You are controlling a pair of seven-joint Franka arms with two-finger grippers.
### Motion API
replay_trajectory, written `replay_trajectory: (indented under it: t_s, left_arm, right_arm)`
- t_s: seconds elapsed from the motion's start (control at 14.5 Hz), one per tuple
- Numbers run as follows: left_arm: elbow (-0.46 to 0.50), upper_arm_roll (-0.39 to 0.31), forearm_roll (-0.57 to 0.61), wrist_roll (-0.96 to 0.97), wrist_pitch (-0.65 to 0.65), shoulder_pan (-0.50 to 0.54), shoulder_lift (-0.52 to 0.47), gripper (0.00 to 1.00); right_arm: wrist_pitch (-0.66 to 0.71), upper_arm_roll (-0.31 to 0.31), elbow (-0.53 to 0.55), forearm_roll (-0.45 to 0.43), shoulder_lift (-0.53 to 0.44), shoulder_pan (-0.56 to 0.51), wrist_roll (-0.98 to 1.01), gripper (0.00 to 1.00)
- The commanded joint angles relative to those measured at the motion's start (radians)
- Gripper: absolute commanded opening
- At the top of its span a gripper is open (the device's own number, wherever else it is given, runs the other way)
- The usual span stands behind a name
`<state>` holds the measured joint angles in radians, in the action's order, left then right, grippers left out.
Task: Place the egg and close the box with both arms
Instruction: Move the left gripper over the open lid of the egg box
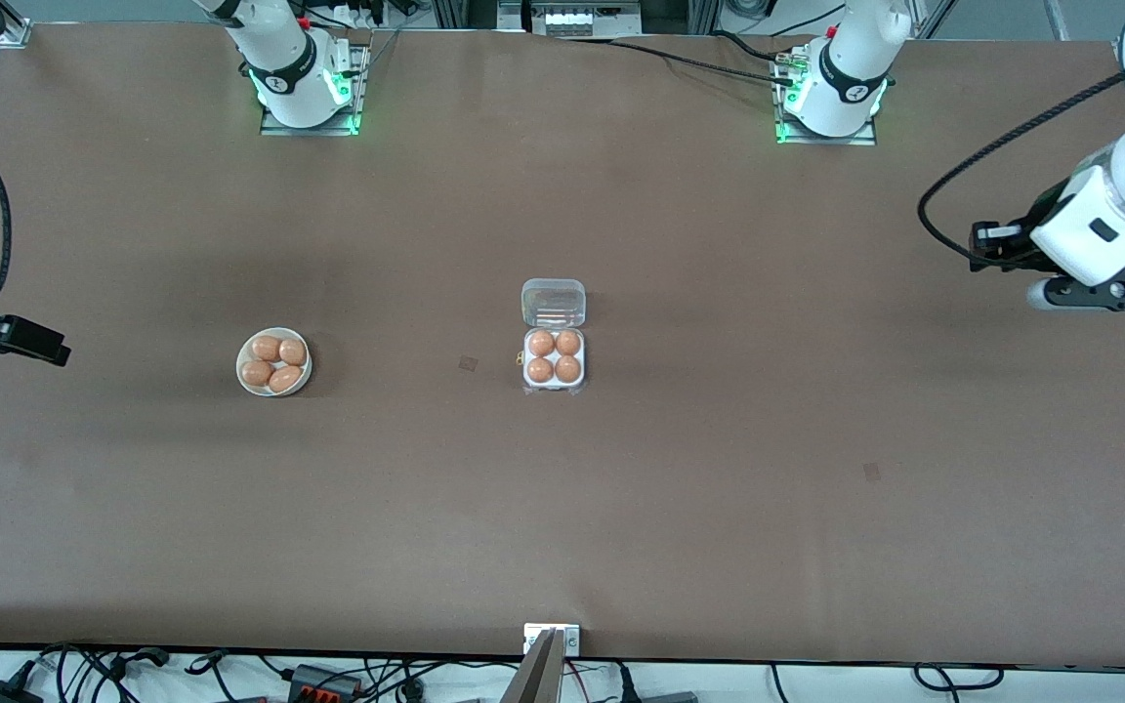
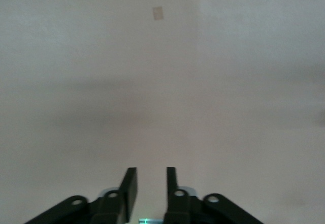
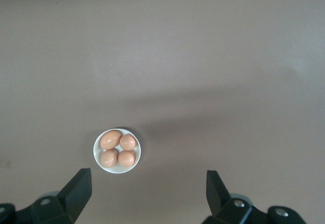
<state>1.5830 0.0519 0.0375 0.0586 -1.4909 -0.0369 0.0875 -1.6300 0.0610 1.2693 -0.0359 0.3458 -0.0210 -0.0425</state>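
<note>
Four eggs fill the open box; four more in a white bowl, at nine o'clock from it. Brown worktop. Left gripper jaws narrow and empty over bare worktop; right gripper jaws wide and empty over bare worktop beside the bowl.

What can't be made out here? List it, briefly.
- Right arm: front view, mostly cut off by the picture's edge.
- Left gripper: front view, fingers hidden by its own wrist.
- Carton: front view, latch too small; absent from both wrist views.

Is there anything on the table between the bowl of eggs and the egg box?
Nothing but bare table lies between the bowl and the box, as the front view shows.
</note>
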Motion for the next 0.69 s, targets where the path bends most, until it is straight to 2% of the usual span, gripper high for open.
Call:
replay_trajectory:
  t_s: [0.0,0.21,0.28,0.35,0.48,0.62]
  left_arm:
    - [-0.043,0.002,0.008,0.009,0.037,-0.024,0.028,0.01]
    - [-0.04,0.016,-0.002,0.021,0.064,-0.054,0.028,0.01]
    - [-0.032,0.029,-0.007,0.062,0.087,-0.067,0.028,0.01]
    - [-0.025,0.048,-0.008,0.094,0.087,-0.075,0.029,0.01]
    - [-0.009,0.11,-0.008,0.156,0.084,-0.092,0.034,0.01]
    - [-0.009,0.196,-0.01,0.226,0.081,-0.09,0.038,0.01]
  right_arm:
    - [0.004,-0.055,0.041,0.016,-0.048,-0.05,0.022,1.0]
    - [0.053,-0.055,0.05,0.014,-0.068,-0.045,0.018,1.0]
    - [0.039,-0.056,0.091,0.013,-0.097,-0.045,0.018,1.0]
    - [0.021,-0.056,0.141,0.014,-0.126,-0.045,0.018,1.0]
    - [-0.08,-0.056,0.308,0.013,-0.226,-0.045,0.018,1.0]
    - [-0.166,-0.056,0.462,0.007,-0.316,-0.045,0.018,1.0]
